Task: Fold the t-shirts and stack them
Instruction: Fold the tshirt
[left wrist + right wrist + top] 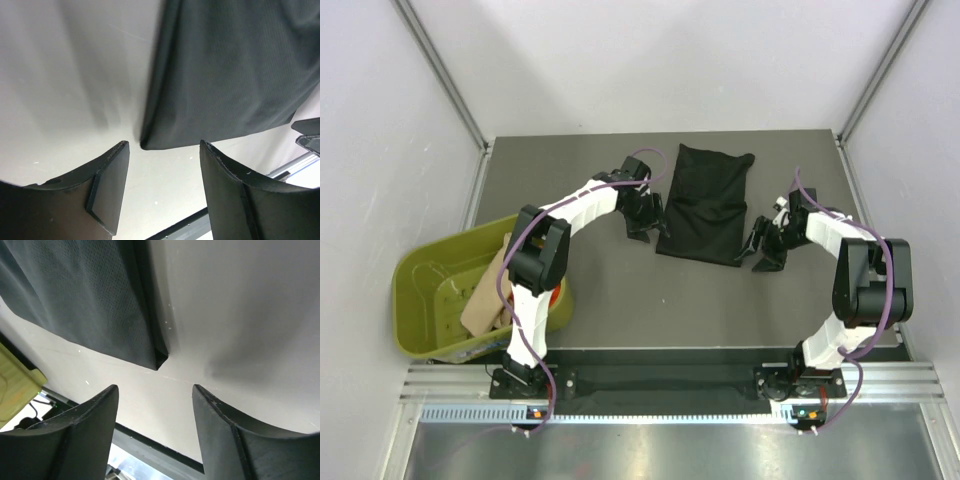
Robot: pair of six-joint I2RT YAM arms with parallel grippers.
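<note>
Olive-green plastic tub [415,300], lower left, is holding a beige cloth shirt [485,295] and orange-red shirt [556,296]. Folded black t-shirt [705,205] is lying upper-centre; left gripper [642,232], right gripper [765,255] both gaping.

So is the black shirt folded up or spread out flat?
Folded. The black t-shirt lies as a compact oblong, and both wrist views show doubled layers at its corners.

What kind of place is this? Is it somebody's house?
Probably a robot lab booth, not a house: a left arm and a right arm bolted at a table, bare white walls, metal framing.
</note>
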